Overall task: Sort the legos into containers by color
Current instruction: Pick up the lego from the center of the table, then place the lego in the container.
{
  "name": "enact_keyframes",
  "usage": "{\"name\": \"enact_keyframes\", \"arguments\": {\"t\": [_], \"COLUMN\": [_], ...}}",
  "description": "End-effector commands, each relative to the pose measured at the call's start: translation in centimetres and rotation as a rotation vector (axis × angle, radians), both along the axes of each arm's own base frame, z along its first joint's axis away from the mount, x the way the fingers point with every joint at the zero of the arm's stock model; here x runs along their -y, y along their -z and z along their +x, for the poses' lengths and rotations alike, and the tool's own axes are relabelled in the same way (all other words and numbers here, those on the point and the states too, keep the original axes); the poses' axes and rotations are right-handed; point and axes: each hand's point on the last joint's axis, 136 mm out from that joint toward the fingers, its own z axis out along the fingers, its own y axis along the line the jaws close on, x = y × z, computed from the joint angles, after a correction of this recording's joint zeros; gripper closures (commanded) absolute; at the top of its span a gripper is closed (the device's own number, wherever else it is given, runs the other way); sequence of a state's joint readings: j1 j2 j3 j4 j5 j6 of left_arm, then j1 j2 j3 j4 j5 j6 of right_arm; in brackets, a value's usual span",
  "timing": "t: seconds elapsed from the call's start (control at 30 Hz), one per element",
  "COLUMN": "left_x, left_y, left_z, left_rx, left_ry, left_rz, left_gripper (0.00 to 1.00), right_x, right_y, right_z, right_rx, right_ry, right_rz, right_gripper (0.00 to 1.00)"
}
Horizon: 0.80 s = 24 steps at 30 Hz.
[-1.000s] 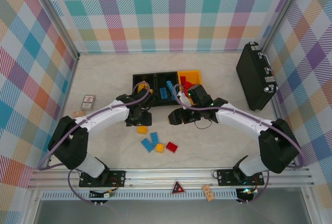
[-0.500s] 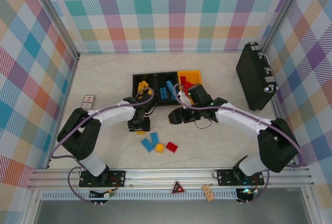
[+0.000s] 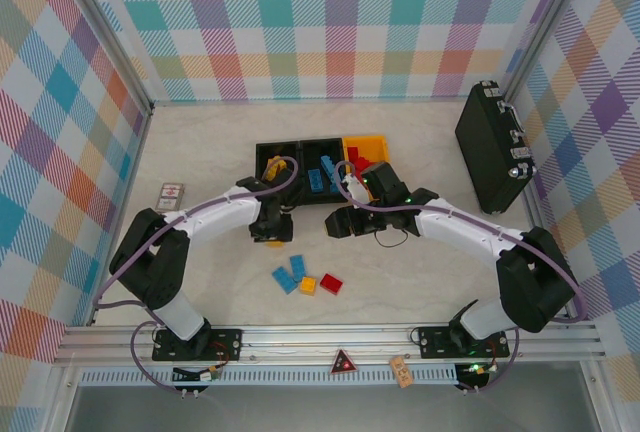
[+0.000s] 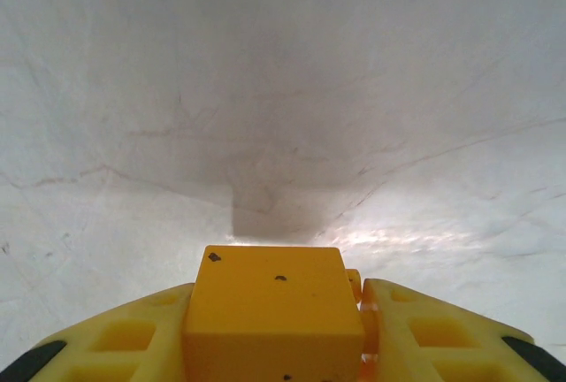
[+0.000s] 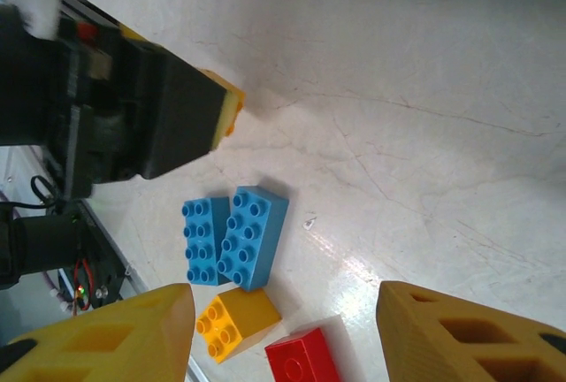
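Though the yellow lego [image 4: 270, 302] lay free before, the left pincer [image 3: 272, 236] now clasps it; the right pincer [image 5: 285, 311] gapes.

bins [image 3: 303, 144]: three in a row at the far centre of the table [image 3: 200, 142], bricks inside them
case [image 3: 495, 147]: far right, well apart from the bins
card [image 3: 171, 196]: left side, nearer than the bins
loose bricks [image 3: 290, 273]: clustered on the table, near centre, nearer than both grippers
left gripper [image 3: 269, 235]: just before the left bin, left of the right gripper [image 3: 336, 224]
held brick [image 4: 274, 302]: between the left gripper's fingers
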<state>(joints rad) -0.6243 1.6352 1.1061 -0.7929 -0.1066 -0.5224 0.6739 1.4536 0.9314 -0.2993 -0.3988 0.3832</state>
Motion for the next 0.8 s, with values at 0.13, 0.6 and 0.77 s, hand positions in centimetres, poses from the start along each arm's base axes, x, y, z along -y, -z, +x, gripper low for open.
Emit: {"name": "enact_keyframes", "arguments": {"t": [0.13, 0.6, 0.77], "left_x": [0.3, 0.1, -0.5], "left_y": [-5.3, -8.1, -6.8], "left_z": [4.5, 13.5, 15.6], "left_rx": [0.138, 0.249, 0.242], "left_ry": [-0.018, -0.056, -0.066], "left_rz": [-0.033, 0.0, 0.071], "left_gripper": [0.6, 0.61, 0.61], "right_x": [0.6, 1.0, 1.2], "right_y": [-1.7, -1.7, -1.6], "right_z": [1.3, 1.9, 1.9], "right_rx": [0.07, 0.082, 0.081], "right_ry": [0.074, 0.126, 0.134], "right_rz": [-0.01, -0.009, -0.013], "right_gripper": [0.43, 0.43, 0.43]}}
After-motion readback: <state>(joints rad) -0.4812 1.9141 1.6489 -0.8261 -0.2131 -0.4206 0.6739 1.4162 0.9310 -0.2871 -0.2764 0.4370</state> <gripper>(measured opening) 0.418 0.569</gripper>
